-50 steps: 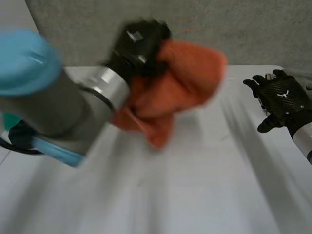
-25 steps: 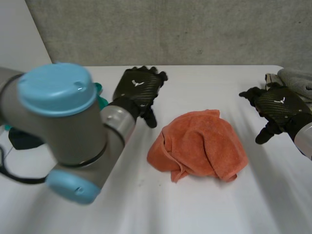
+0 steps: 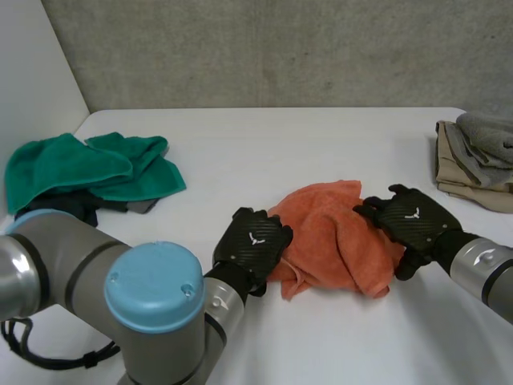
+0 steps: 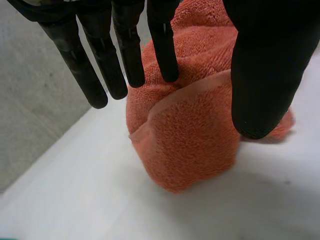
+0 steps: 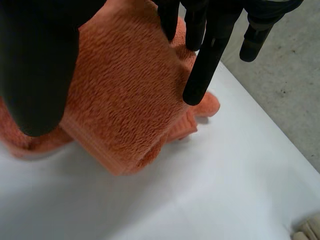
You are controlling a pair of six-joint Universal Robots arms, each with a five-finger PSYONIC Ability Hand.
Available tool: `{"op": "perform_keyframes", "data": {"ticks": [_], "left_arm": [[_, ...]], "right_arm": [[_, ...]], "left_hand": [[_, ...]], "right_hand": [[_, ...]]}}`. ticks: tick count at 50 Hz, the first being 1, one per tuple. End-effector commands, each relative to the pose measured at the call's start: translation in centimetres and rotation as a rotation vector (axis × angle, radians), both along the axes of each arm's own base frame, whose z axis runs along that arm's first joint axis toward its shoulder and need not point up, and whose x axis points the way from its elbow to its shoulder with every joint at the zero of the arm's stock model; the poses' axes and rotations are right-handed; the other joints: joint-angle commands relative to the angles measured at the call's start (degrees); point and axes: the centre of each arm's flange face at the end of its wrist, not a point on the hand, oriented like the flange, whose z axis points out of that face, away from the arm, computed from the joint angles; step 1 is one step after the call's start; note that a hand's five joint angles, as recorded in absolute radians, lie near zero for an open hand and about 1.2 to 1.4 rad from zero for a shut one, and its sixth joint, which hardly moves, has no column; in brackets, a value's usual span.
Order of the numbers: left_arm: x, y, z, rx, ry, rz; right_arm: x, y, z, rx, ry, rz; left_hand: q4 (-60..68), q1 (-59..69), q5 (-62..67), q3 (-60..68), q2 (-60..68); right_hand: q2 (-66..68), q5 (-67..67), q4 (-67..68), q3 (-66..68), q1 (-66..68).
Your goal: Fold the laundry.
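Now we see the left hand [image 3: 252, 245] and the right hand [image 3: 413, 220], fingers [image 4: 129, 55] straight and holding nothing, at either side of the orange towel [image 3: 337, 241].

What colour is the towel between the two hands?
Orange. The towel shows best in the left wrist view.

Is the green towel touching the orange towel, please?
No, the green towel lies well apart from the orange towel, with bare table between.

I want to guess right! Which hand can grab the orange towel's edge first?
Probably the left hand: the orange towel's hem runs between its open fingers and thumb. The right hand hangs over a bunched fold.
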Motion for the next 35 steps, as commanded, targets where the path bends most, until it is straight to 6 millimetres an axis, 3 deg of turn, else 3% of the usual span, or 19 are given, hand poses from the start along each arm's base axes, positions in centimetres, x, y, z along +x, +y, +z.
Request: {"op": "perform_keyframes", "data": {"ticks": [1, 7, 8, 11, 13, 15, 18, 20, 21, 22, 23, 25, 26, 27, 28, 31, 33, 35], "left_arm": [[-1.4, -0.8, -1.5, -0.112, -0.034, -0.063], [-2.4, -1.7, -3.7, -0.154, -0.09, -0.085], [-2.4, -1.8, -3.8, -0.158, -0.096, -0.085], [-2.6, -2.1, -4.1, -0.162, -0.1, -0.086], [-2.8, -2.3, -4.1, -0.167, -0.099, -0.084], [-2.8, -2.4, -3.7, -0.174, -0.092, -0.079], [-2.7, -2.4, -3.0, -0.185, -0.082, -0.071], [-2.5, -2.5, -0.8, -0.22, -0.047, -0.053], [-1.9, -2.7, 2.2, -0.262, 0.005, -0.016], [-1.5, -2.8, 3.7, -0.284, 0.032, 0.006], [-1.1, -2.9, 5.2, -0.306, 0.057, 0.025], [0.1, -2.7, 9.7, -0.366, 0.153, 0.069], [0.4, -2.6, 10.9, -0.38, 0.181, 0.078], [1.1, -2.1, 13.5, -0.404, 0.255, 0.087], [1.5, -1.7, 14.9, -0.412, 0.302, 0.086], [3.0, -0.8, 18.3, -0.42, 0.41, 0.092], [3.7, -0.7, 19.1, -0.416, 0.426, 0.102], [4.7, -1.2, 19.7, -0.408, 0.421, 0.131]], "right_arm": [[0.1, -0.8, -1.1, -0.022, -0.002, -0.001], [0.2, -1.0, -1.1, -0.034, -0.007, -0.001], [0.2, -1.0, -1.0, -0.033, -0.012, -0.003], [0.2, -1.0, -1.0, -0.034, -0.013, -0.002], [0.2, -1.2, -0.9, -0.039, -0.014, -0.003], [0.2, -1.4, -0.7, -0.052, -0.015, -0.006], [0.1, -2.2, -0.1, -0.083, -0.011, -0.023], [0.0, -2.9, 0.9, -0.116, -0.009, -0.046], [-0.1, -3.2, 1.4, -0.13, -0.011, -0.058], [-0.1, -3.5, 2.1, -0.147, -0.017, -0.071], [0.0, -4.0, 4.5, -0.199, -0.047, -0.109], [-0.1, -4.3, 6.9, -0.239, -0.085, -0.144], [-0.2, -4.4, 8.6, -0.261, -0.115, -0.168], [-0.4, -4.5, 11.3, -0.294, -0.165, -0.195], [-0.5, -4.6, 12.3, -0.304, -0.181, -0.207], [-0.7, -4.8, 15.5, -0.313, -0.225, -0.226], [-0.9, -5.0, 17.1, -0.316, -0.232, -0.241], [-1.0, -5.4, 17.5, -0.307, -0.225, -0.247]], "left_hand": [[4.82, 4.71, 5.09, 4.86, 4.9], [10.19, 10.07, 10.45, 10.22, 10.26], [12.38, 12.26, 12.64, 12.41, 12.45], [31.01, 30.89, 31.27, 31.04, 31.08], [46.95, 46.84, 47.21, 46.99, 47.02], [47.03, 46.91, 47.29, 47.06, 47.1], [47.03, 46.91, 47.29, 47.06, 47.1], [47.03, 46.91, 47.29, 47.06, 47.1], [47.03, 46.91, 47.29, 47.06, 47.1], [47.03, 46.91, 47.29, 47.06, 47.1], [47.03, 46.91, 47.29, 47.06, 47.1], [47.03, 46.91, 47.29, 47.06, 47.1], [47.03, 46.91, 47.29, 47.06, 47.1], [47.03, 46.91, 47.29, 47.06, 47.1], [47.03, 46.91, 47.29, 47.06, 47.1], [47.03, 46.91, 47.29, 47.06, 47.1], [47.03, 46.91, 47.29, 47.06, 47.1], [47.03, 46.91, 47.29, 47.06, 47.1]], "right_hand": [[11.97, 11.14, 11.52, -19.16, 12.21], [21.89, 21.07, 21.45, -9.24, 22.13], [28.4, 27.58, 27.96, -2.72, 28.65], [36.35, 35.53, 35.91, 5.22, 36.59], [51.45, 50.62, 51.01, 20.32, 51.69], [64.57, 63.74, 64.13, 33.44, 64.81], [65.08, 64.25, 64.64, 33.95, 65.32], [65.08, 64.25, 64.64, 33.95, 65.32], [65.08, 64.25, 64.64, 33.95, 65.32], [65.08, 64.25, 64.64, 33.95, 65.32], [65.08, 64.25, 64.64, 33.95, 65.32], [65.08, 64.25, 64.64, 33.95, 65.32], [65.08, 64.25, 64.64, 33.95, 65.32], [65.08, 64.25, 64.64, 33.95, 65.32], [65.08, 64.25, 64.64, 33.95, 65.32], [65.08, 64.25, 64.64, 33.95, 65.32], [65.08, 64.25, 64.64, 33.95, 65.32], [65.08, 64.25, 64.64, 33.95, 65.32]]}}
